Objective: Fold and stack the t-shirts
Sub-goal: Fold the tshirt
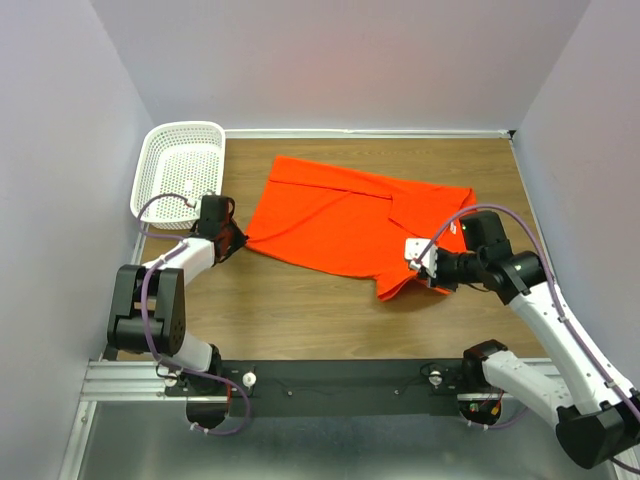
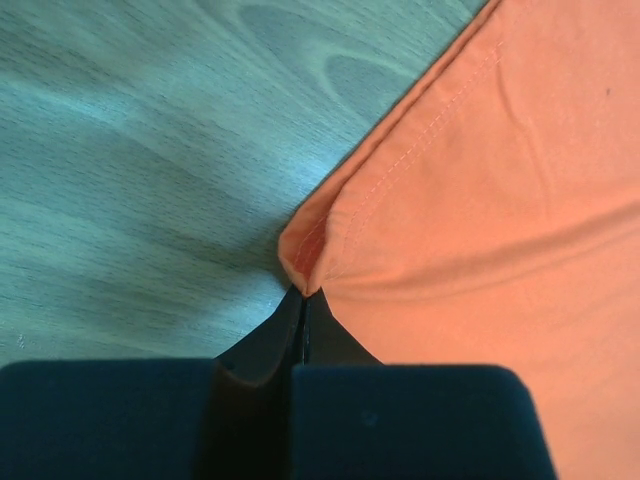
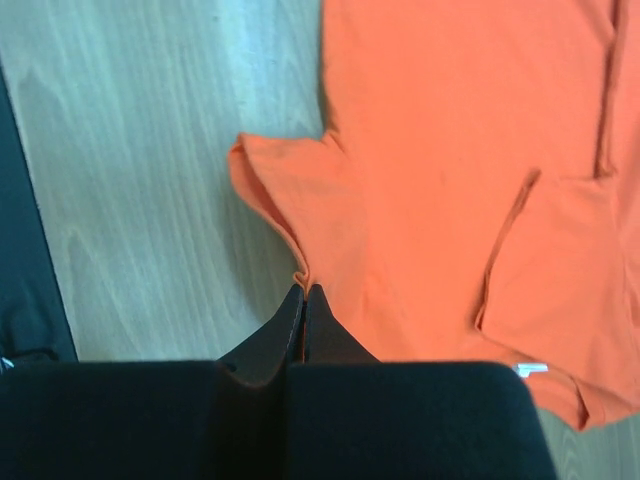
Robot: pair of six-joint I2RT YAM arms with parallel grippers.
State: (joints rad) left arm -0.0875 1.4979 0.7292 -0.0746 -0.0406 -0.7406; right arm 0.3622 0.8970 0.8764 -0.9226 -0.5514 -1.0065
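Observation:
One orange-red t-shirt (image 1: 345, 215) lies spread across the middle of the wooden table, partly folded, with a flap turned over at its right. My left gripper (image 1: 238, 240) is shut on the shirt's left corner, and the pinched hem shows in the left wrist view (image 2: 305, 255). My right gripper (image 1: 428, 275) is shut on the shirt's front right edge near a sleeve; the pinched edge shows in the right wrist view (image 3: 300, 272). A small white tag (image 3: 530, 369) peeks out at that view's lower right.
A white perforated plastic basket (image 1: 180, 165) stands at the back left, close to the left arm. Grey walls close in the table on three sides. A black rail (image 1: 330, 380) runs along the near edge by the arm bases.

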